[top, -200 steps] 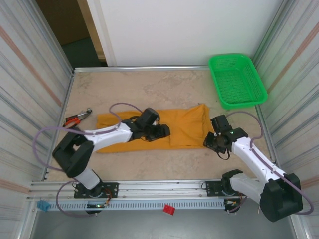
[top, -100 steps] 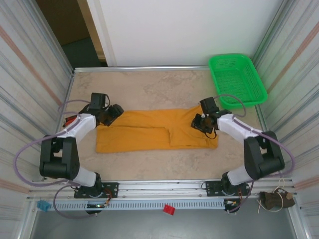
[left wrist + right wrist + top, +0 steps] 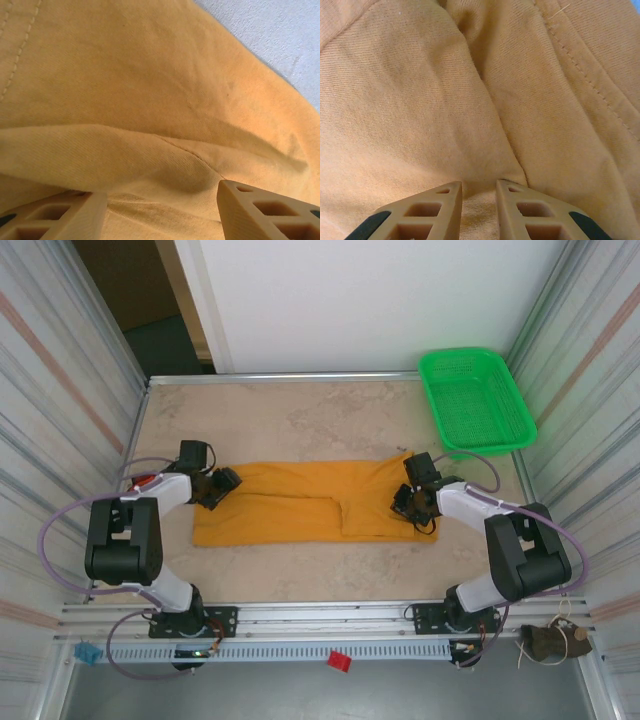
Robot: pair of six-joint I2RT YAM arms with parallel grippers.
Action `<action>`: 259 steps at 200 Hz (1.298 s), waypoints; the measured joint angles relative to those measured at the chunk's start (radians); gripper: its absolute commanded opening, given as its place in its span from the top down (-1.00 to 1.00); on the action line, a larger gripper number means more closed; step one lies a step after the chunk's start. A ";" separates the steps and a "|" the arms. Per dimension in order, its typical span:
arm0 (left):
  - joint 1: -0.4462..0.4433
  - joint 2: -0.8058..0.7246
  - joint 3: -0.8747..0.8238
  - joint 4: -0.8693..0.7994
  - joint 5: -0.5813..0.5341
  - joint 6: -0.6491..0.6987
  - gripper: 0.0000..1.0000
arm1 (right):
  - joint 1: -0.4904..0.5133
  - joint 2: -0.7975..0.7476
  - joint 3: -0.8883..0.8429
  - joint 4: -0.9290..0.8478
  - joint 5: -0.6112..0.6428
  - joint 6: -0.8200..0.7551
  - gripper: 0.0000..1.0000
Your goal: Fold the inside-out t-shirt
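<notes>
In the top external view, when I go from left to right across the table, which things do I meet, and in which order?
Red-handled tool → left gripper → t-shirt → right gripper → green basket.

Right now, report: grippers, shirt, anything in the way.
Left gripper open over left end of shirt. Right gripper part open over fold, right end. Shirt lies flat, folded strip. Basket well clear.

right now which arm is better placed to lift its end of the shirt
Right, probably: the right gripper is only part open over a ridge of the t-shirt at its end; the left gripper stands wide open over a fold, also gripping nothing.
</notes>
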 measured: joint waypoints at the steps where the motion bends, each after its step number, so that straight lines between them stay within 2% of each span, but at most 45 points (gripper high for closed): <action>1: 0.001 0.000 0.000 -0.001 0.000 0.000 -0.22 | 0.000 0.000 0.000 0.000 0.000 0.000 0.54; 41: 0.021 -0.067 0.056 -0.082 -0.003 0.052 -0.22 | 0.001 -0.013 0.000 -0.022 0.035 0.022 0.54; 84: 0.058 -0.120 0.096 -0.089 0.011 0.064 -0.23 | 0.000 -0.077 -0.016 -0.090 0.095 0.044 0.52; 117: 0.047 -0.119 0.097 -0.092 0.049 0.073 -0.25 | -0.011 -0.145 0.026 -0.139 0.093 -0.017 0.48; 125: 0.038 -0.119 0.097 -0.094 0.053 0.078 -0.26 | -0.019 -0.163 0.051 -0.153 0.093 -0.041 0.42; 137: 0.015 -0.119 0.103 -0.102 0.060 0.087 -0.26 | -0.050 -0.195 0.090 -0.163 0.088 -0.079 0.00; 156: -0.031 -0.119 0.111 -0.104 0.069 0.095 -0.26 | -0.149 -0.230 0.127 -0.163 0.065 -0.145 -0.29; 178: -0.073 -0.119 0.111 -0.103 0.076 0.097 -0.26 | -0.271 -0.207 0.135 -0.174 0.022 -0.207 -0.38; 191: -0.082 -0.119 0.111 -0.101 0.079 0.096 -0.26 | -0.306 -0.171 0.135 -0.182 -0.003 -0.239 -0.40; 259: -0.093 -0.086 0.111 -0.080 0.093 0.092 -0.26 | -0.314 0.068 0.182 -0.127 -0.108 -0.351 -0.54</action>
